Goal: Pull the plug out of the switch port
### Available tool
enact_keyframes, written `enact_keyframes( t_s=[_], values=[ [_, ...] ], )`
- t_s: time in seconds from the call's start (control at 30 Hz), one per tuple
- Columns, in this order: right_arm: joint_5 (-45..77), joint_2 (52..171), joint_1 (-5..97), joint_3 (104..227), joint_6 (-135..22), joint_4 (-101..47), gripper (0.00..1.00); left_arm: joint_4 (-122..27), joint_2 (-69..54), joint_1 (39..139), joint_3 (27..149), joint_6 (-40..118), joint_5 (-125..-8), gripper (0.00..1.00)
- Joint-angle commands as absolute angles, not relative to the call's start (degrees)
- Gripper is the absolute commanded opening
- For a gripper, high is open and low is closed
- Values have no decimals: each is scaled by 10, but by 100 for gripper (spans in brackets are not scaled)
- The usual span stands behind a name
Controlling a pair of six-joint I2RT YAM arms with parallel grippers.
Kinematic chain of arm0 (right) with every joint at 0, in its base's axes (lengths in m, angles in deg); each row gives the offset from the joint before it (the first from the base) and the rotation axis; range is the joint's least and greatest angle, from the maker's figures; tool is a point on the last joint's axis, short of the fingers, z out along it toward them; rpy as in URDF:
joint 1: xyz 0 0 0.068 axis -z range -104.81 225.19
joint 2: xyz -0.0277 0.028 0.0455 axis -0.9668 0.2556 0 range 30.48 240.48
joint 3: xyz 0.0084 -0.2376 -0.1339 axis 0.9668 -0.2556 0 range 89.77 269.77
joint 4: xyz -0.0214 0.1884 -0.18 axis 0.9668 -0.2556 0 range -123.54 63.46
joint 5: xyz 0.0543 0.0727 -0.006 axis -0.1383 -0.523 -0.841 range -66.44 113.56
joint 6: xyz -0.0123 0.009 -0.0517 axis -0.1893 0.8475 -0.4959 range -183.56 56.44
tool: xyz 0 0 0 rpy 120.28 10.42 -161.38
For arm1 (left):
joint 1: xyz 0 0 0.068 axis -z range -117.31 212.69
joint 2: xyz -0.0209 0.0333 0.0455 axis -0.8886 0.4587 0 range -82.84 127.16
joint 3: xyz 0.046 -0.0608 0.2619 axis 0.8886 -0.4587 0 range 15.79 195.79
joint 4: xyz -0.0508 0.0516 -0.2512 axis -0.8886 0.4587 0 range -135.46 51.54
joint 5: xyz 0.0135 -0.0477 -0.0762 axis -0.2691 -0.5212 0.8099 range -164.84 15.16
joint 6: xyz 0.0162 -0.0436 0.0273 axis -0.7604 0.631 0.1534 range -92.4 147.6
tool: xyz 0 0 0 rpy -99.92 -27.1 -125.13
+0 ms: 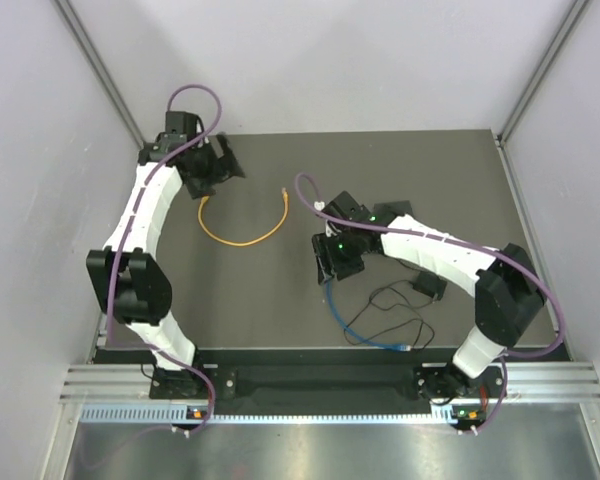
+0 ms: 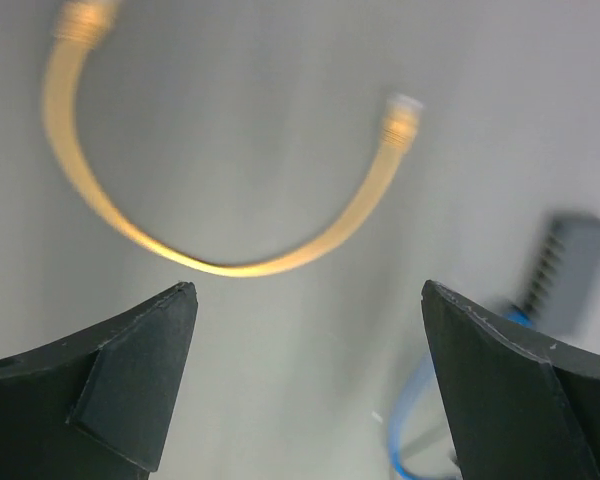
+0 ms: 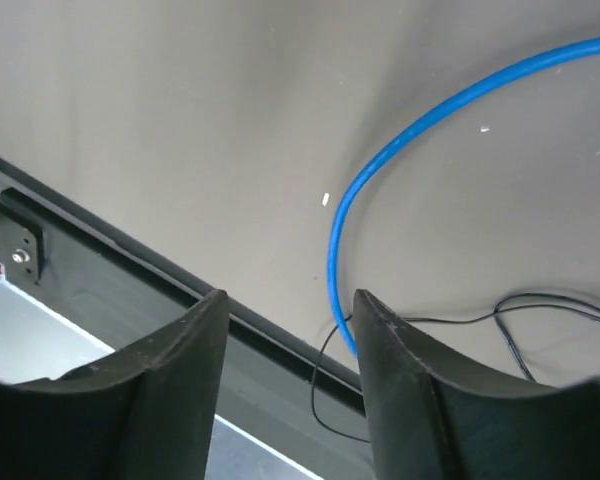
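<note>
Dark table mat (image 1: 280, 300) underlies all. Left gripper (image 2: 310, 300): jaws wide apart, empty, above yellow cable (image 2: 210, 262), both plugs free. Right gripper (image 3: 290, 300): jaws parted, empty, beside blue cable (image 3: 380, 170). Switch (image 2: 572, 262), blurred, lies apart from the yellow cable; extraction appears incomplete.

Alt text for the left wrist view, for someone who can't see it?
The left gripper hangs wide open above a yellow cable lying in a U on the grey table, both plugs free. A blurred black box and blue cable sit at right.

Switch (image 2: 572, 262) blurred; yellow cable (image 2: 220, 267) blurred; blue cable (image 3: 420, 126) cut off by edge.
</note>
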State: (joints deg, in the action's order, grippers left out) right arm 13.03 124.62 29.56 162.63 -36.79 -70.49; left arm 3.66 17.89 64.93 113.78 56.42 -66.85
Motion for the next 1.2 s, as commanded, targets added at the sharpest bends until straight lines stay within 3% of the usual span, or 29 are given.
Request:
enact_keyframes(
  t_s=[0.0, 0.17, 0.4, 0.5, 0.6, 0.63, 0.67, 1.17],
  values=[
    [131, 1248, 303, 1661, -382, -730, 54, -15, 145, 705, 1119, 598, -587, 99],
    [184, 1216, 362, 1659, -362, -737, 54, -28, 150, 811, 1115, 593, -558, 97],
    [252, 1203, 478, 1668, -380, -755, 55, -88, 173, 862, 1103, 603, -462, 84],
    [277, 1212, 517, 1673, -385, -761, 67, -93, 185, 877, 1102, 605, -429, 84],
    [284, 1236, 551, 1681, -401, -762, 85, -94, 201, 897, 1100, 600, -394, 84],
    [292, 1243, 558, 1685, -409, -763, 96, -93, 207, 901, 1101, 600, -385, 84],
    [307, 1250, 570, 1692, -414, -759, 99, -92, 210, 911, 1100, 598, -371, 84],
    [276, 1413, 670, 1777, -529, -723, 100, -37, 160, 926, 1054, 540, -382, 91]
  ],
)
